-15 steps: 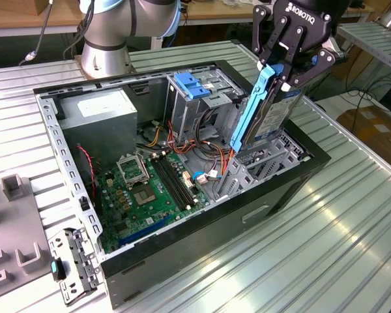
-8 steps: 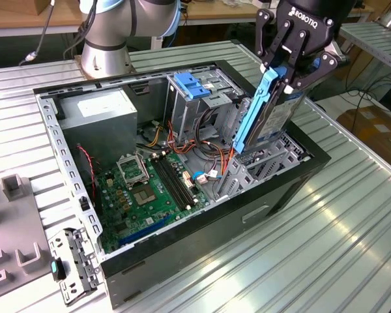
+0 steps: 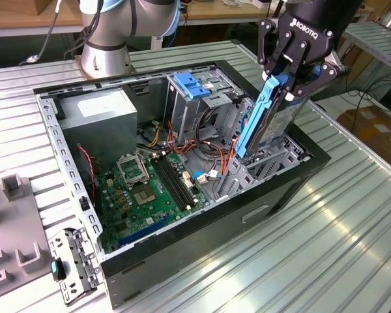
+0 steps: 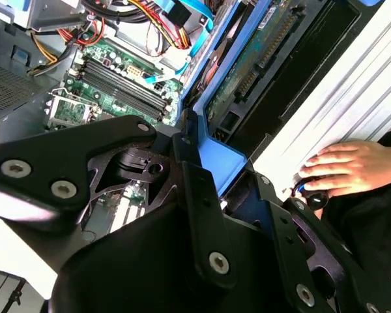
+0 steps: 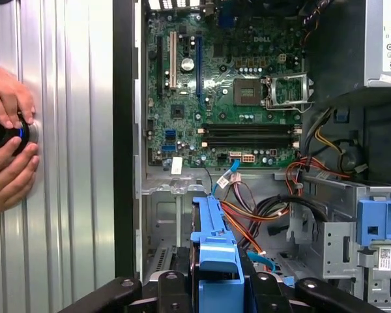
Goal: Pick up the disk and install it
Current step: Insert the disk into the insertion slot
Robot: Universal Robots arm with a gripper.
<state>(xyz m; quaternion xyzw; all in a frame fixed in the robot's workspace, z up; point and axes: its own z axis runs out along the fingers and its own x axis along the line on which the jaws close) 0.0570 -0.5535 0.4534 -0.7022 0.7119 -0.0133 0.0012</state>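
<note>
My gripper (image 3: 289,77) is shut on the disk (image 3: 266,124), a silver-grey drive framed by blue side rails. I hold it on edge and tilted, its lower end dipping into the metal drive bay (image 3: 264,166) at the front corner of the open computer case (image 3: 182,261). In the second wrist view the disk's blue rail (image 4: 216,155) and green circuit underside run away from my black fingers (image 4: 190,176). In the first wrist view the blue rail (image 5: 214,241) stands just above the bay, between the finger bases.
Inside the case lie the green motherboard (image 3: 150,189), the grey power-supply box (image 3: 101,114), loose cables (image 3: 212,156) and a blue latch piece (image 3: 192,85) on the cage. A person's hands (image 5: 10,130) hold a dark knob on the ribbed table beside the case. Grey fixtures (image 3: 13,189) sit at the exterior view's left.
</note>
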